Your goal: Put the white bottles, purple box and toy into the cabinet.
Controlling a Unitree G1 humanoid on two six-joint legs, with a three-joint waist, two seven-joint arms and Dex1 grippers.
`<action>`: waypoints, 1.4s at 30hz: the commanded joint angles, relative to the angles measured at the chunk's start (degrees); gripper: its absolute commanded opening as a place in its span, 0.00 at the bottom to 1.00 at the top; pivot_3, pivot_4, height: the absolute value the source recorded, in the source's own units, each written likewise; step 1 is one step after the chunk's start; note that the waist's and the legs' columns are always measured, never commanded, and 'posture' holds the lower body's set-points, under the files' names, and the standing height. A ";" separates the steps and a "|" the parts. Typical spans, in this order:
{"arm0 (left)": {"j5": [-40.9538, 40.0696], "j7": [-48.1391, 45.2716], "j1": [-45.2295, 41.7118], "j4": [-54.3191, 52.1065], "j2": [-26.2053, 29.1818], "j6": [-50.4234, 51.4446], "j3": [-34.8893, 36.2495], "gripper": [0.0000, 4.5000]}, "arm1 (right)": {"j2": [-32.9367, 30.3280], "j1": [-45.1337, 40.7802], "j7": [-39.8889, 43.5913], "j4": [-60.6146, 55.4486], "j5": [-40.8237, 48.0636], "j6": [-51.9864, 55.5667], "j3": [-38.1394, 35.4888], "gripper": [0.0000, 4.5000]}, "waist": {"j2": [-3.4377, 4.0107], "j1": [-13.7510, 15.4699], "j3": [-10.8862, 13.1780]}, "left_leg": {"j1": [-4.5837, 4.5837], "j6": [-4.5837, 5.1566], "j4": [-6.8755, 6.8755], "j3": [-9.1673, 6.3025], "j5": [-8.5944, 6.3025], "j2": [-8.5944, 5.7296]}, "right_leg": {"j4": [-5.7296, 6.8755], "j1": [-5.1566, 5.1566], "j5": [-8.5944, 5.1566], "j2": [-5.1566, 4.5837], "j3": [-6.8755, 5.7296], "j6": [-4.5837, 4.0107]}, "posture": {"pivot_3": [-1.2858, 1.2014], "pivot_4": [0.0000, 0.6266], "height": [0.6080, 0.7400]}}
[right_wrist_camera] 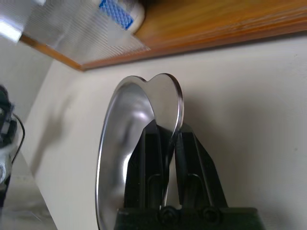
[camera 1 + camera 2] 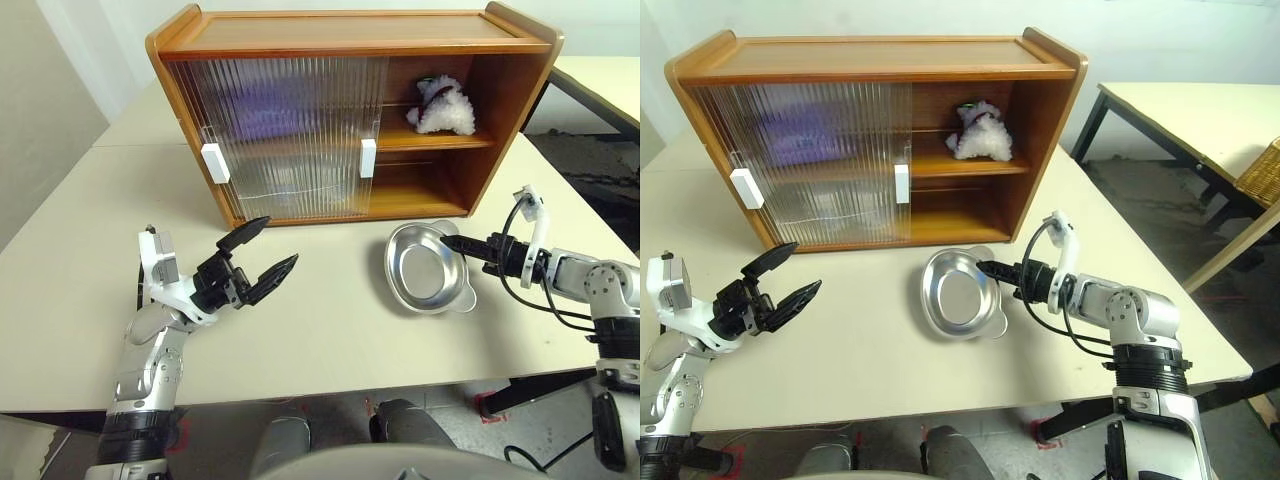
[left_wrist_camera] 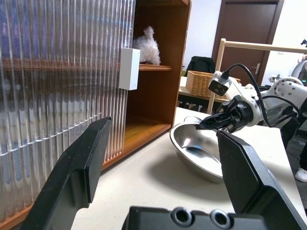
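The cabinet (image 2: 350,28) stands at the back of the table, its ribbed doors covering the left part and its right part open. The toy (image 2: 440,105) sits on the upper shelf in the open part. A purple blur, the purple box (image 2: 265,100), shows behind the doors on the upper shelf. A white bottle (image 1: 136,12) with blue print sits on the lower shelf at the door's edge. My right gripper (image 1: 165,132) is shut on the rim tab of a steel bowl (image 2: 425,275) in front of the cabinet. Above the table to the left, my left gripper (image 2: 265,250) hangs open and holds nothing.
The bowl is held tilted a little above the beige table (image 2: 330,330) just before the cabinet's open lower shelf. White handles (image 2: 367,157) mark the door edges. A second table (image 2: 1200,110) and a wicker basket (image 2: 1262,170) stand off to the right.
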 commanded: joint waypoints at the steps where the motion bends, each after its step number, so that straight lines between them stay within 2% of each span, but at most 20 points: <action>1: 0.23 -0.46 -0.20 1.06 0.22 -0.40 0.28 1.00 | 2.32 -1.50 -5.21 1.08 3.23 2.51 -6.69 0.03 | 0.01 -0.01 0.00 | -0.01 0.00 0.00 0.00 0.00 0.00 | 0.01 -0.02 0.01 0.00 -0.01 -0.02 | 0.47 0.04 1.00; 4: 0.13 -0.79 -0.28 1.33 0.43 -0.30 0.38 1.00 | 6.26 -3.33 -10.95 0.63 6.36 4.14 -12.19 0.03 | 0.03 -0.13 -0.01 | -0.03 0.00 -0.07 0.00 0.00 0.06 | 0.01 -0.11 0.16 0.01 -0.01 -0.28 | 0.47 0.04 1.00; 11: 0.13 -1.53 -0.51 1.77 0.79 -0.18 0.51 1.00 | 17.24 -7.75 -28.19 -0.49 9.11 -1.67 -22.39 0.03 | 0.13 -0.52 -0.06 | -0.09 0.04 -0.30 -0.01 -0.02 0.15 | 0.02 -0.33 0.28 0.07 -0.04 -0.61 | 0.47 0.04 1.00; 18: 0.13 -1.65 -0.55 1.87 0.81 -0.29 0.52 1.00 | 22.73 -9.64 -36.34 -0.55 7.83 -8.89 -23.29 0.03 | 0.23 -0.69 -0.08 | -0.19 0.13 -0.39 -0.07 -0.07 0.17 | 0.01 -0.46 0.31 0.05 -0.05 -0.48 | 0.47 0.04 1.00; 22: 0.29 -1.82 -0.74 2.08 0.84 -0.50 0.50 1.00 | 27.12 -11.82 -41.49 1.22 7.93 -16.60 -24.55 0.03 | 0.33 -1.00 -0.12 | -0.20 0.16 -0.41 -0.10 -0.09 0.19 | 0.02 -0.51 0.36 0.05 -0.06 -0.40 | 0.47 0.03 1.00; 29: 0.33 -1.48 -0.65 1.74 0.55 -0.38 0.38 1.00 | 32.56 -13.87 -45.77 4.14 6.59 -26.99 -23.20 0.03 | 0.49 -1.34 -0.20 | -0.21 0.20 -0.46 -0.20 -0.12 0.24 | 0.02 -0.56 0.39 0.06 -0.12 -0.46 | 0.47 0.04 1.00; 36: 0.46 -1.19 -0.51 1.19 0.54 -0.26 0.25 1.00 | 33.85 -16.63 -46.60 10.52 3.36 -35.78 -21.14 0.03 | 0.59 -1.37 -0.23 | -0.34 0.20 -0.54 -0.21 -0.12 0.27 | 0.02 -0.72 0.43 -0.06 -0.13 -0.52 | 0.47 0.03 1.00; 42: 0.42 -0.86 -0.19 0.69 0.62 -0.16 0.23 1.00 | 34.29 -18.38 -45.20 14.47 2.71 -38.83 -19.87 0.03 | 0.67 -1.38 -0.28 | -0.57 0.20 -0.55 -0.22 -0.12 0.35 | 0.06 -0.98 0.56 -0.05 -0.15 -0.47 | 0.47 0.03 1.00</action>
